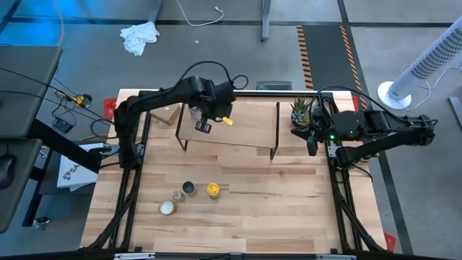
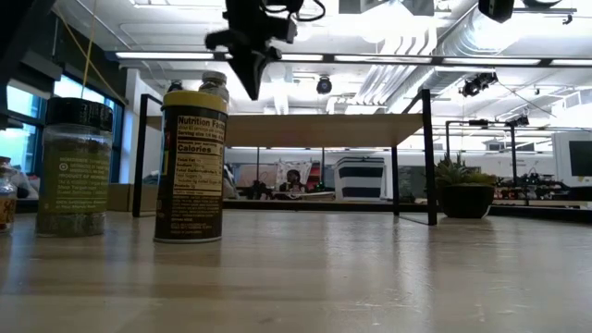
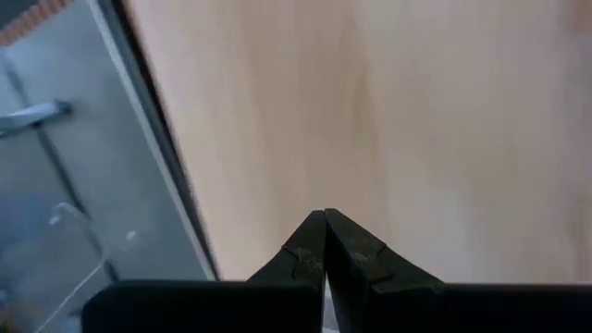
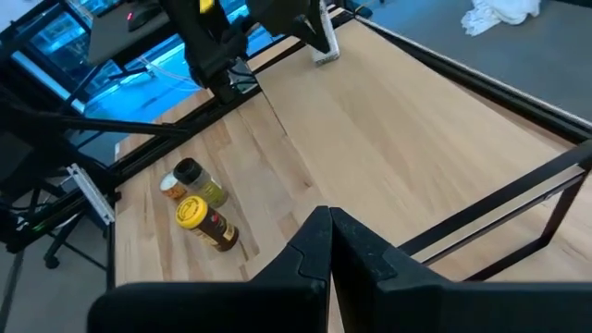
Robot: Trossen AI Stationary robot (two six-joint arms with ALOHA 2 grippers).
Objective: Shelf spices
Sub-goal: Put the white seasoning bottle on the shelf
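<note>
The shelf (image 1: 229, 124) stood at the back of the table (image 1: 289, 209), with a jar (image 1: 204, 126) on its left end. The yellow-lidded jar (image 1: 213, 190), a dark-capped jar (image 1: 189, 188) and a white-capped jar (image 1: 167, 208) sat clustered near the table's front left. The left gripper (image 1: 196, 114) hung over the shelf's left end, fingers pressed together. The right gripper (image 1: 312, 141) waited beside a potted plant (image 1: 301, 113), fingers pressed together.

potted plant (image 1: 301, 112) at the table's far right corner | white rag (image 1: 139, 36) on the floor beyond the table | white tower fan (image 1: 426, 65) at right | cardboard box (image 1: 168, 114) by the far left edge
</note>
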